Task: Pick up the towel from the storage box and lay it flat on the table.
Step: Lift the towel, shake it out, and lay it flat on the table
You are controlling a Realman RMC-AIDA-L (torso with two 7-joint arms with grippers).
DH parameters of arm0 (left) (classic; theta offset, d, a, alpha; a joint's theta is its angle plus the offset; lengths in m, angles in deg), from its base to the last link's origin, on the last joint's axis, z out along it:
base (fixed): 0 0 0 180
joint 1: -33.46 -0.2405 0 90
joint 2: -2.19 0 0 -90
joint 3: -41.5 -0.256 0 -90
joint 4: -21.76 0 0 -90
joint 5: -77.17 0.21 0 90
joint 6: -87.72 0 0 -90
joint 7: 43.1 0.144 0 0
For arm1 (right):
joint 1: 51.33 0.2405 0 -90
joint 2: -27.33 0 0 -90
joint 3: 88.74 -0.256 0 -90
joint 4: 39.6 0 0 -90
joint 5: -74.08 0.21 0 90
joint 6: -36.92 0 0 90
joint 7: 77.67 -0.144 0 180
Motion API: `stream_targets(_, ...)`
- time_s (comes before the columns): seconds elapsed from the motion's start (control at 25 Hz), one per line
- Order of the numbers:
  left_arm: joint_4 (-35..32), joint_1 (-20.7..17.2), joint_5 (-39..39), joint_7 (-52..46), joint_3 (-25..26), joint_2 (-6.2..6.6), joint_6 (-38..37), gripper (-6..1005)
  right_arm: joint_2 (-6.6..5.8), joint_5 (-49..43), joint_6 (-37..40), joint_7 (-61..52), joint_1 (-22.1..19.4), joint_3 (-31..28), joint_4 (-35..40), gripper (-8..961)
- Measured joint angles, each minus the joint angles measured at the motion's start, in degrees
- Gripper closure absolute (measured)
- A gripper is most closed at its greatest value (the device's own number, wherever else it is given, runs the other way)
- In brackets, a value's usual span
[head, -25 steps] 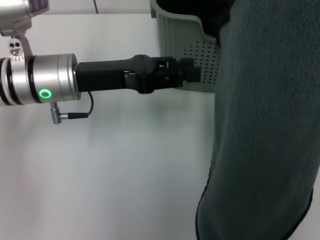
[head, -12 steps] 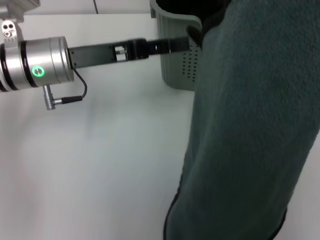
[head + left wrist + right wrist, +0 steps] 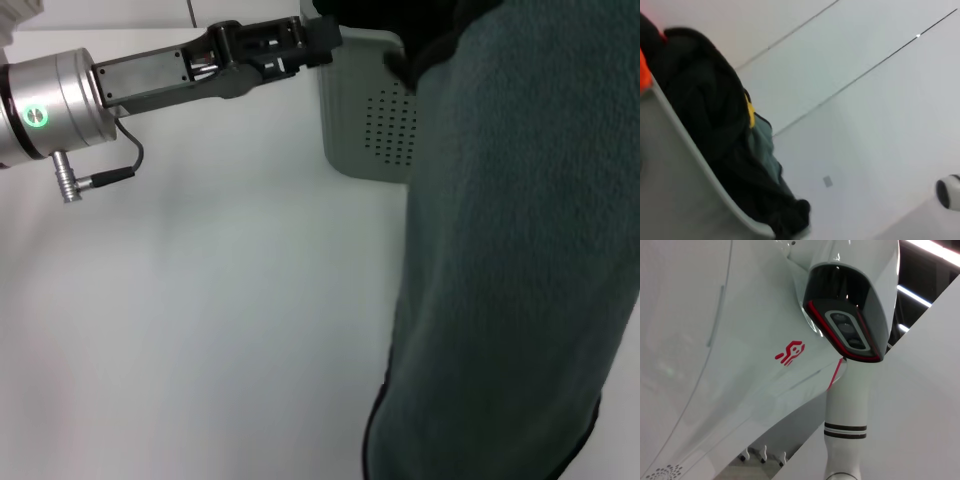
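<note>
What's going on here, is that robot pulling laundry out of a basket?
Roughly, yes. The towel hangs in the air, filling the right side of the head view, lifted clear of the storage box but not yet laid on the table. The left gripper reaches in at the box's rim. More dark cloth remains inside.

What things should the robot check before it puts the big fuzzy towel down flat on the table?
1. Towel out of the storage box: ok, it hangs in the air beside the box, close to the head camera.
2. Right gripper's hold on the towel: cannot tell, that gripper is out of view.
3. Bare table to spread it on: ok, open white surface shows beside the hanging towel.
4. Left gripper out of the way: ok, it is up at the box rim.
5. Towel's bottom edge free of the table: cannot tell.
</note>
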Motion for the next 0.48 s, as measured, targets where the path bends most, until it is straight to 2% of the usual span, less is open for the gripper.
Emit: stream_targets(0.48, 0.16, 1.07, -0.18, -7.39, 0.08, -1.21, -5.94, 530, 0.37, -0.53, -0.05, 0.1, -0.06, 0.12, -0.9, 937)
